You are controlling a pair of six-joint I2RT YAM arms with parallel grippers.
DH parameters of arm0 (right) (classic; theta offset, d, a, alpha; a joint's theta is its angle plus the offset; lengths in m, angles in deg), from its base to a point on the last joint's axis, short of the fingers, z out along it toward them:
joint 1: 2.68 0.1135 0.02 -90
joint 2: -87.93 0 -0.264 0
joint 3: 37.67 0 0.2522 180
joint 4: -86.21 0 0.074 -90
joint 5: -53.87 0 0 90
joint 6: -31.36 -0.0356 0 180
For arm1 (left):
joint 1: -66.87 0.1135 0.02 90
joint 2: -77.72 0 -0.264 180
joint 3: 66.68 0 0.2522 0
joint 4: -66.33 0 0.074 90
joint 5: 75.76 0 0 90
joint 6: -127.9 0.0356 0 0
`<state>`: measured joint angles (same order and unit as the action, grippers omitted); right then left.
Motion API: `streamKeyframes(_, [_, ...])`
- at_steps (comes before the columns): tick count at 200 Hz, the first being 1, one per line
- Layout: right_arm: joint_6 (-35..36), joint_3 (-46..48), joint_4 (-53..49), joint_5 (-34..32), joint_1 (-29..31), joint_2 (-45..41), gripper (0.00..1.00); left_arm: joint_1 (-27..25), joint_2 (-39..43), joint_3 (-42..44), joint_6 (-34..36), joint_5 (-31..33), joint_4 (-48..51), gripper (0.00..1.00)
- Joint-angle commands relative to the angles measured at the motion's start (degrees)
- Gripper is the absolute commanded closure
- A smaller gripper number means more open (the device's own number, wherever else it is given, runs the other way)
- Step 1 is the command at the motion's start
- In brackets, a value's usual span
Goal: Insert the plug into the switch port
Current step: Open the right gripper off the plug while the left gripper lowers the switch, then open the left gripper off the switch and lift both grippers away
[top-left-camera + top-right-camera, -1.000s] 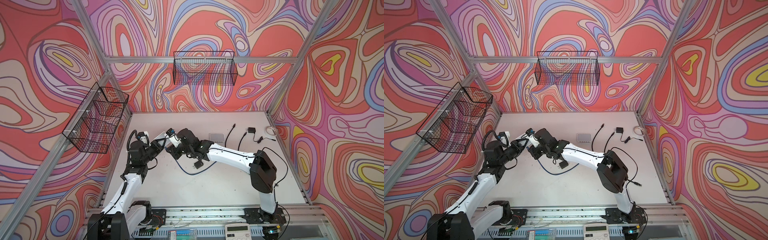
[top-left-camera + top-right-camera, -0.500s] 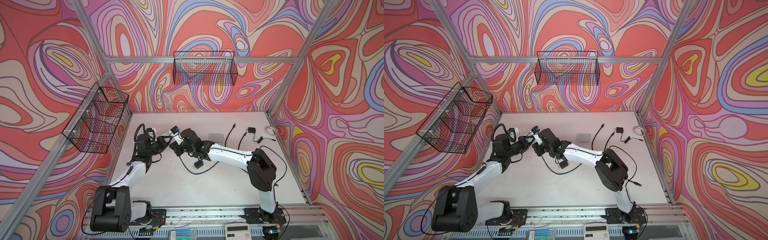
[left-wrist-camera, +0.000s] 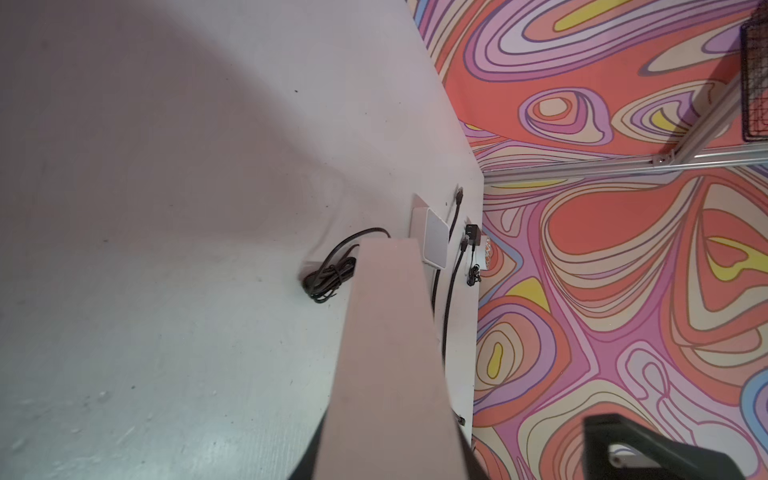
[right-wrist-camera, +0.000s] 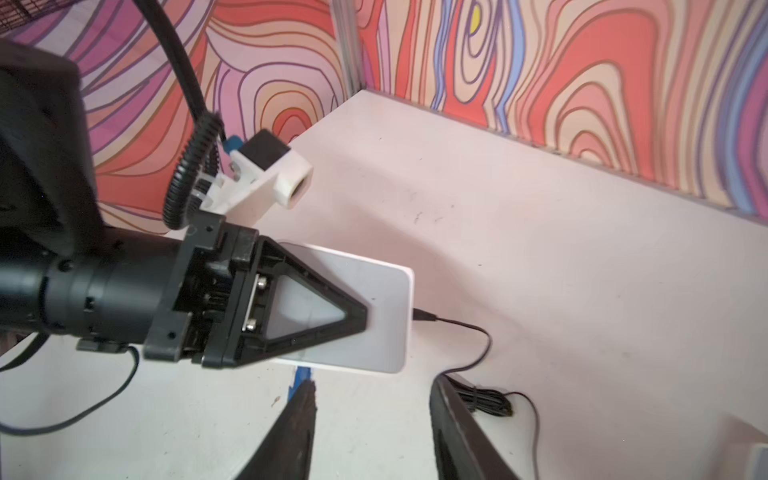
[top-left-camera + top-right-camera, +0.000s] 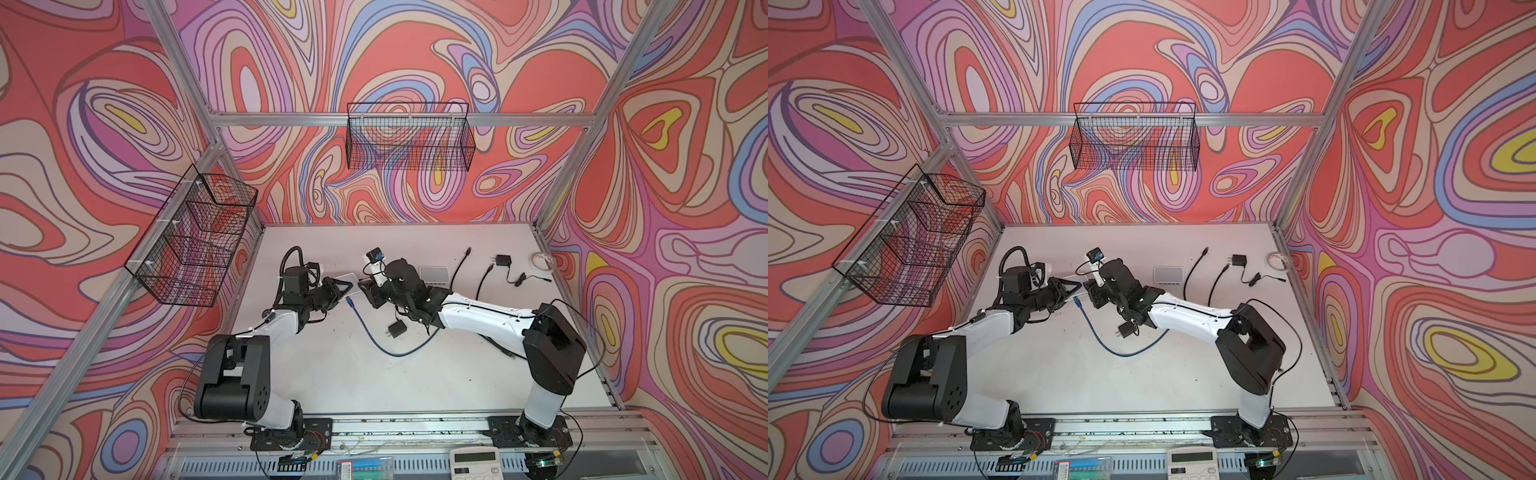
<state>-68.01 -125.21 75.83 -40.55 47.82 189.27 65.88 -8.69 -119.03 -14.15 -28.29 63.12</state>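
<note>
In both top views the arms meet left of centre over the white desk (image 5: 332, 374). The left gripper (image 5: 344, 286) is clenched on the white switch (image 5: 348, 276), holding it above the desk; the right wrist view shows one of its triangular fingers (image 4: 324, 316) pressed flat on the switch's broad face. The blue plug (image 5: 350, 300) sits at the switch's edge just beside that gripper, its tip hidden under the switch, so whether it is seated in a port cannot be told. Its blue cable (image 5: 392, 355) sags from there in a loop toward the middle of the frame and passes under the right arm. The right gripper (image 5: 368, 293) is released: its jaws stand apart just right of the plug with nothing between them, one fingertip (image 4: 305, 390) close beside the plug. A thin black lead (image 4: 457, 323) is plugged into another edge of the switch. A black adapter (image 5: 395, 330) lies on the desk below the right gripper. Toward the upper right of the desk lie a second white switch (image 5: 434, 274), two black cables (image 5: 459, 266), another black adapter (image 5: 503, 261) and a roll of tape (image 5: 542, 262)
</note>
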Motion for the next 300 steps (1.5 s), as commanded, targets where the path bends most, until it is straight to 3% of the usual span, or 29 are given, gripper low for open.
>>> streamKeyframes(1, [0.4,3.0,-0.6,-3.5,-0.1,-4.2,0.52,1.7,-3.3,-1.5,1.3,-1.4,-1.6,1.0])
streamKeyframes(91, [-0.9,12.3,-4.6,-4.8,-0.4,-12.0,0.52,8.3,-15.4,0.8,2.7,-3.0,-15.1,1.0])
streamKeyframes(168, [-1.3,16.0,-6.2,-5.0,-0.4,-14.0,0.52,8.1,-26.9,-8.7,2.3,-8.0,-15.1,1.0])
streamKeyframes(232, [-1.8,17.2,-6.5,-4.7,-0.4,-14.8,0.52,5.1,-33.7,-17.8,2.4,-5.7,-4.3,0.92])
streamKeyframes(246, [-2.2,16.9,-6.8,-4.2,-0.4,-14.4,0.52,4.8,-34.8,-20.9,4.0,-4.1,0.8,0.86])
streamKeyframes(300, [-3.5,19.1,-10.1,-6.1,-0.4,-17.2,0.53,3.5,-41.2,-36.9,9.4,-0.9,18.6,0.84])
